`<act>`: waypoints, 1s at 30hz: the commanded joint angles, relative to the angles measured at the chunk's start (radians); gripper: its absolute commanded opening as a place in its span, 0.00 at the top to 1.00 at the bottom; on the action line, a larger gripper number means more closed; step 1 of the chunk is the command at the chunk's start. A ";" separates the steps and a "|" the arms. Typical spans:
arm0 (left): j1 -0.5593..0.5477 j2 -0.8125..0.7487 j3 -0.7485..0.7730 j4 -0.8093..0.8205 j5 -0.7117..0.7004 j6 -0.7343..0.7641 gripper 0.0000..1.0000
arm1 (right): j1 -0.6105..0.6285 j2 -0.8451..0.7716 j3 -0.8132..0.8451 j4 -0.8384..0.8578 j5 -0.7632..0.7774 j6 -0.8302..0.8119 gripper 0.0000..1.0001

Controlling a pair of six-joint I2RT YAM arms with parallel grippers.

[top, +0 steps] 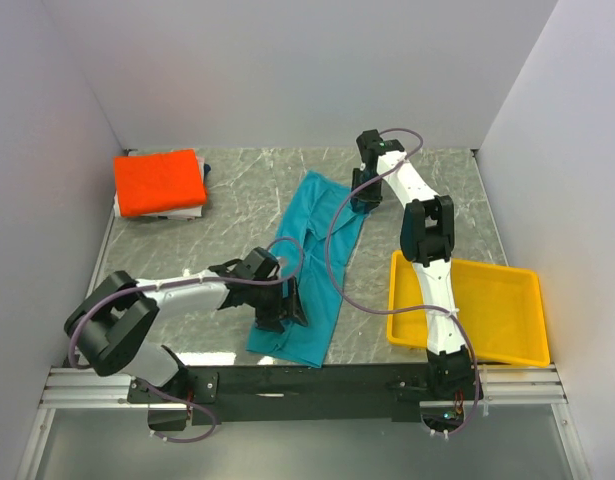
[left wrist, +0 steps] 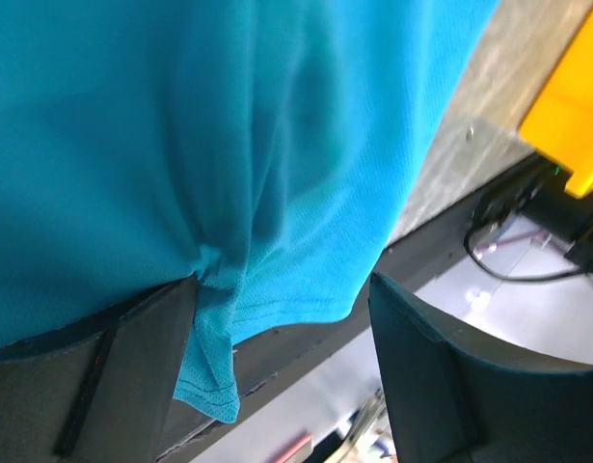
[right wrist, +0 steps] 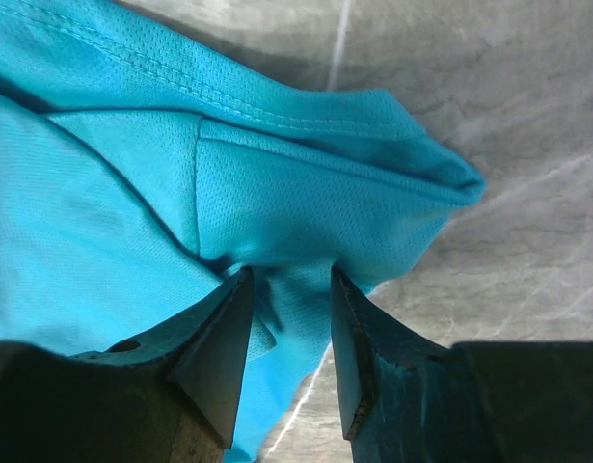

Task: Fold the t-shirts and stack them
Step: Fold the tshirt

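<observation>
teal t-shirt [top: 317, 320] lies in a long narrow strip down the middle of the bench [top: 237, 190], near end at the bench edge, far end toward the back. left gripper [top: 282, 310] is down on the near end, jaws wide open, cloth against one finger. right gripper [top: 362, 195] is at the far end, jaws partly open astride a fold. orange-red t-shirt [top: 159, 182] sits folded on a small pile [top: 162, 212], far left. yellow tray [top: 497, 310] near right.

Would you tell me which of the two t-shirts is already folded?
The orange-red t-shirt, a neat square at the far left; the teal t-shirt lies stretched long mid-table.
</observation>
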 commanded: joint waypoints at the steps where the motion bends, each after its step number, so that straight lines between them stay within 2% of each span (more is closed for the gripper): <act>1: -0.047 0.061 0.034 -0.024 0.025 0.079 0.21 | -0.008 -0.020 0.068 0.021 -0.027 -0.003 0.55; 5: -0.072 0.049 0.100 -0.063 -0.019 0.115 0.21 | -0.011 -0.092 0.091 0.038 -0.053 -0.013 0.53; 9: -0.072 -0.037 0.160 -0.108 -0.091 0.133 0.19 | -0.011 -0.197 0.074 0.064 -0.069 -0.019 0.51; 14: -0.064 -0.120 0.192 -0.206 -0.203 0.147 0.17 | -0.003 -0.402 -0.096 0.098 -0.099 -0.003 0.51; 18: 0.000 -0.157 0.189 -0.318 -0.335 0.116 0.17 | 0.037 -0.600 -0.381 0.162 -0.152 0.020 0.51; 19: 0.035 -0.161 0.185 -0.335 -0.347 0.106 0.17 | 0.053 -0.641 -0.517 0.181 -0.171 0.032 0.51; 24: 0.135 -0.209 0.122 -0.340 -0.338 0.103 0.19 | 0.203 -0.913 -0.980 0.290 -0.223 0.108 0.52; 30: 0.172 -0.242 0.065 -0.329 -0.304 0.110 0.20 | 0.380 -1.132 -1.378 0.388 -0.269 0.304 0.54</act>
